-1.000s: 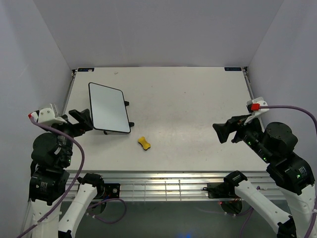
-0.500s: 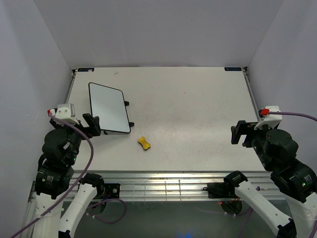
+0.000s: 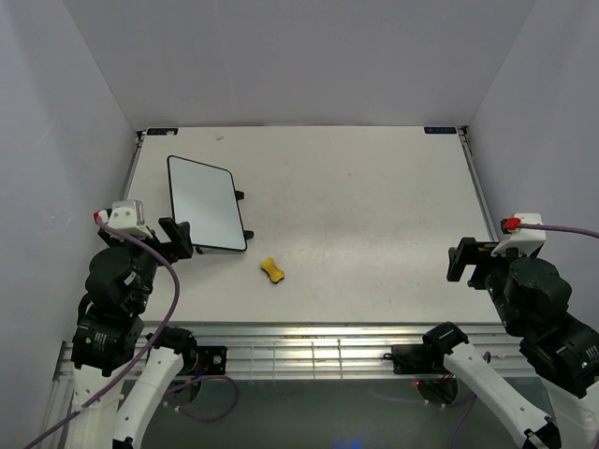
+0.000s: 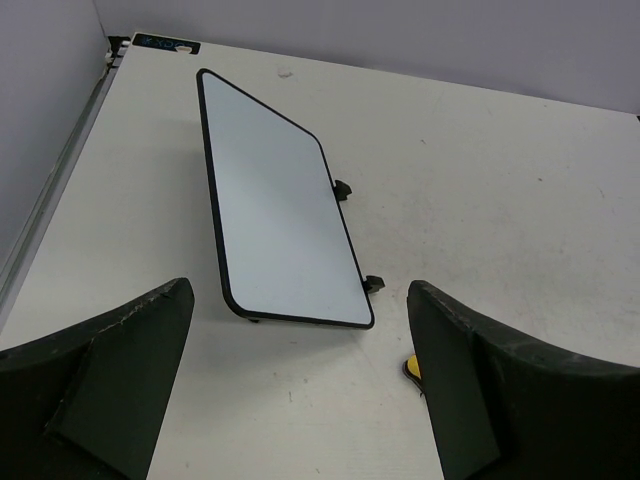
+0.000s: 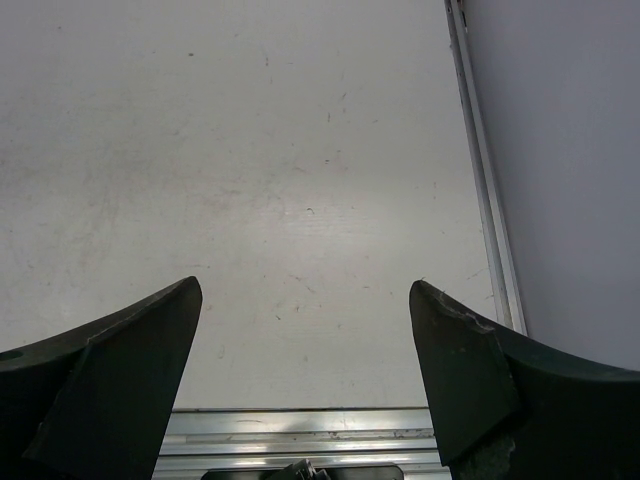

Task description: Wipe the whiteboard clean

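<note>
White tabletop (image 3: 356,206) carried the blank whiteboard (image 3: 202,202) on its left side. I saw the left gripper (image 3: 176,236) near its closest edge, the right gripper (image 3: 465,259) well apart, both spread wide, holding nothing.

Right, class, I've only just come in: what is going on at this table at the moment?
Nothing is being handled. The small white rectangular whiteboard with a thin black rim lies at the left of the pale table, and its face looks plain white, with no writing visible. The small yellow peanut-shaped eraser lies loose on the table, apart from the board's near right corner. The left gripper is open and empty beside the board's near edge; the right gripper is open over bare table on the right.
</note>
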Robot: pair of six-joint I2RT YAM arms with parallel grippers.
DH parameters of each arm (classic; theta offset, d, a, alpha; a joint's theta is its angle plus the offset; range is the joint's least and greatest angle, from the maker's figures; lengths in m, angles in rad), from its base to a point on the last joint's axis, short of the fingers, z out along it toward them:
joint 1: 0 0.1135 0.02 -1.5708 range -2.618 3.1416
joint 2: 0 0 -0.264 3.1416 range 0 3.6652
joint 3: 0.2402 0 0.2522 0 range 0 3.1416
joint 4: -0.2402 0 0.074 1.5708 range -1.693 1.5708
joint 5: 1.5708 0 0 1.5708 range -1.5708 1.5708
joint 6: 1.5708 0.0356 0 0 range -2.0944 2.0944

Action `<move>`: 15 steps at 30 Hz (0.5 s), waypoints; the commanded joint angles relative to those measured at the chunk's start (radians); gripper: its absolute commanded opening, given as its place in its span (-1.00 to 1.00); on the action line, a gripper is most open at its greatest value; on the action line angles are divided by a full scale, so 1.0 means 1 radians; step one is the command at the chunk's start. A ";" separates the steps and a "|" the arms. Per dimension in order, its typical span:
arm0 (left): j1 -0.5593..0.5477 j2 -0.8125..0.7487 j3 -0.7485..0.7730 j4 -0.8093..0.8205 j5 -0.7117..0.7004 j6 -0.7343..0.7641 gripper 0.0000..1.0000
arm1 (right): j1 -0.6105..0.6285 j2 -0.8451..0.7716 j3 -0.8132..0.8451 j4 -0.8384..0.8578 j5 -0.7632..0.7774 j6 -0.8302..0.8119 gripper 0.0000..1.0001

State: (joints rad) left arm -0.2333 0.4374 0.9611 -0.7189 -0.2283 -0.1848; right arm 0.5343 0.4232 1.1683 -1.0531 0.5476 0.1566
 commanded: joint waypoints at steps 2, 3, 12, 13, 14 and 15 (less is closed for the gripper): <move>-0.003 -0.019 0.017 0.010 -0.020 -0.012 0.96 | 0.003 -0.009 0.004 0.005 0.011 0.008 0.80; -0.003 -0.023 0.024 0.004 -0.025 -0.004 0.96 | 0.003 -0.009 0.004 0.007 0.009 0.008 0.80; -0.003 -0.074 0.039 -0.031 -0.017 0.019 0.96 | 0.003 -0.014 -0.013 0.022 -0.011 0.003 0.80; -0.003 -0.078 0.039 -0.036 -0.019 0.021 0.96 | 0.003 -0.014 -0.015 0.024 -0.012 0.003 0.80; -0.003 -0.080 0.039 -0.037 -0.019 0.022 0.96 | 0.003 -0.012 -0.015 0.024 -0.014 0.003 0.80; -0.003 -0.083 0.039 -0.039 -0.020 0.022 0.96 | 0.004 -0.012 -0.015 0.024 -0.014 0.003 0.80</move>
State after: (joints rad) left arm -0.2333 0.3595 0.9749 -0.7414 -0.2371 -0.1761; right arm 0.5343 0.4198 1.1603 -1.0527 0.5358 0.1555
